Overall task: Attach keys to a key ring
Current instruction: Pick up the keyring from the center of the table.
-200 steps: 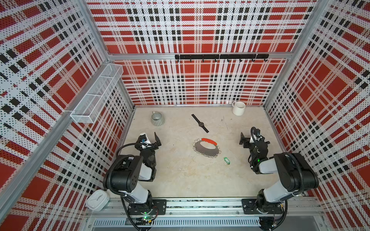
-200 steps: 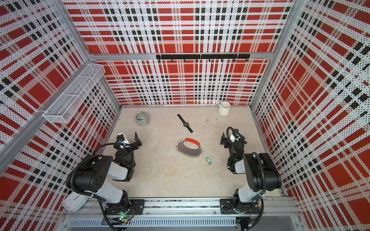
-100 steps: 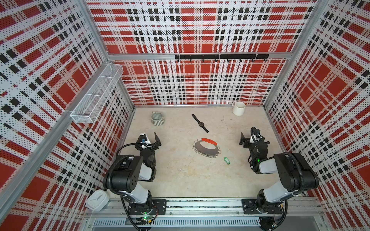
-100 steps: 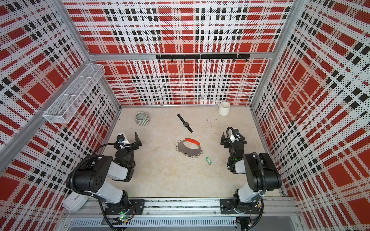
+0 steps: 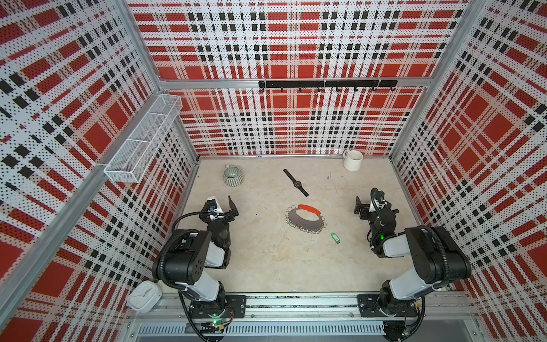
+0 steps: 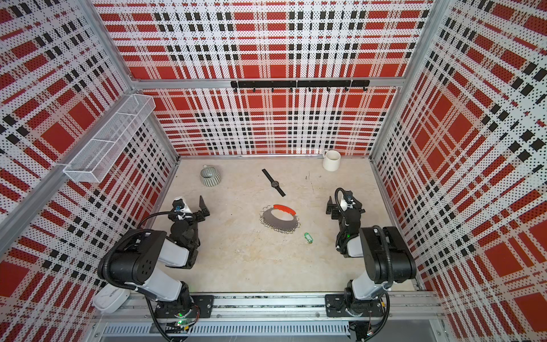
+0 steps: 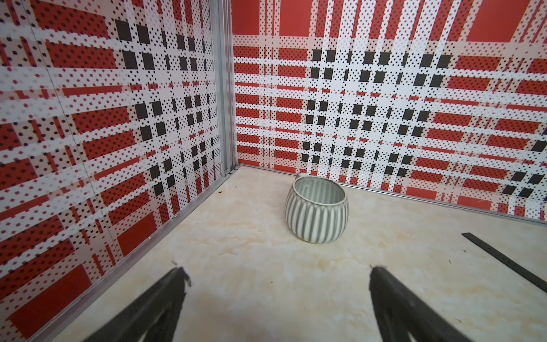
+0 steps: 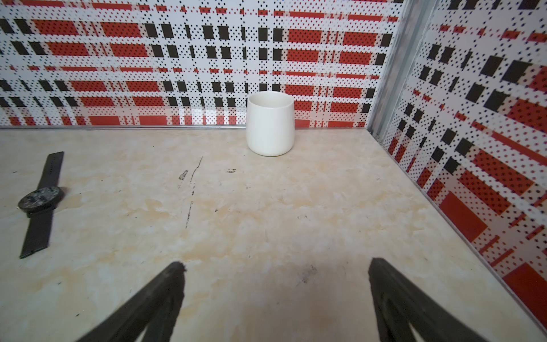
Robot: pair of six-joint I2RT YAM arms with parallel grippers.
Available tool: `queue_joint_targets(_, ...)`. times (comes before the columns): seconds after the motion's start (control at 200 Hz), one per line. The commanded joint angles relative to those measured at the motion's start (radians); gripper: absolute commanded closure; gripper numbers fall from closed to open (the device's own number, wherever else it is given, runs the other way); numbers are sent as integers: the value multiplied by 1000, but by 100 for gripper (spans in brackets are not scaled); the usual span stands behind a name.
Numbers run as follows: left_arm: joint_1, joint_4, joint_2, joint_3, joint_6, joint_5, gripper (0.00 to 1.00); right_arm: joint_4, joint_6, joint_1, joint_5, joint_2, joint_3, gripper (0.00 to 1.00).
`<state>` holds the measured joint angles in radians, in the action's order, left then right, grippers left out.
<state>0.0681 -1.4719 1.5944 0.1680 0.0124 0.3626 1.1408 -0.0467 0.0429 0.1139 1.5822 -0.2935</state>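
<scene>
At the left tool (image 5: 222, 206): jaws wide apart, nothing gripped, aimed toward 12 o'clock well above bare desk (image 5: 266, 266). Shows only desk between its two dark fingers (image 7: 165, 299) in the wrist view. At the right tool (image 5: 370, 205): spread just as wide, also empty, also aimed at 12 o'clock.

Between the two, near the middle of the desk: the key ring (image 5: 306, 224), lying flat. A dark-grey oval with a red arc (image 5: 309, 209) along its 12 o'clock edge and small silver rings fringing the rest. Lies at about 3 o'clock of the left tool and 9 o'clock of the right tool, well apart from both.

At 5 o'clock of the key ring, near but not touching: the green key tag (image 5: 335, 237), loose on the desk, closer to the right tool.

At 12 o'clock of the key ring: a black watch (image 5: 297, 183), strap stretched out straight on a diagonal.

Farther out:
- a striped cup (image 5: 233, 176) at 12 o'clock of the left tool
- a white mug (image 5: 352, 160) at 11 o'clock of the right tool, near the back wall
- a wire basket (image 5: 142, 145) on the left wall
- a black hook rail (image 5: 325, 83) on the back wall
- a white clock (image 5: 144, 296) beside the left arm's base
</scene>
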Motion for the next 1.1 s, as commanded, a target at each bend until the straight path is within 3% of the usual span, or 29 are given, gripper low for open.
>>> queue_joint_targets(0.0, 1, -12, -14, 4, -19, -7, 2, 16, 6, 2, 4, -11, 5, 0)
queue_joint_targets(0.115, 1, -12, -16, 4, -19, -7, 2, 48, 27, 21, 18, -16, 21, 0)
queue_joint_targets(0.195, 1, -17, -18, -1, -18, -4, 2, 109, 37, 69, 189, -52, 58, 0)
queue_joint_targets(0.266, 12, -52, -26, -23, -27, 6, 2, 59, 120, 175, 387, -137, 56, 0)
queue_joint_targets(0.361, 40, -17, -104, -32, -47, 69, 2, -241, 178, 299, 614, -231, -102, 0)
queue_joint_targets(0.396, 59, 49, -151, -18, -65, 79, 2, -454, 111, 319, 698, -255, -196, 0)
queue_joint_targets(0.446, 104, 172, -220, 22, -105, 113, 2, -846, -84, 325, 742, -272, -404, 0)
queue_joint_targets(0.491, 155, 302, -280, 73, -110, 172, 2, -1117, -199, 321, 712, -256, -551, 0)
queue_joint_targets(0.601, 292, 648, -389, 235, -69, 251, 2, -1419, -448, 295, 633, -210, -699, 0)
queue_joint_targets(0.666, 376, 762, -433, 298, -48, 342, 2, -1385, -469, 246, 396, -243, -676, 0)
queue_joint_targets(0.802, 464, 921, -537, 355, 91, 446, 2, -1191, -487, 240, 106, -388, -532, 0)
queue_joint_targets(0.882, 435, 1118, -591, 406, 224, 340, 2, -1153, -545, 241, -18, -431, -486, 0)
queue_joint_targets(0.962, 365, 1222, -625, 424, 312, 113, 2, -1167, -578, 240, -12, -450, -440, 1)
queue_joint_targets(1.017, 336, 1255, -634, 415, 421, 48, 2, -1167, -528, 240, -29, -458, -406, 2)
queue_joint_targets(1.092, 276, 1267, -640, 390, 541, -71, 2, -1290, -616, 216, 20, -450, -417, 0)
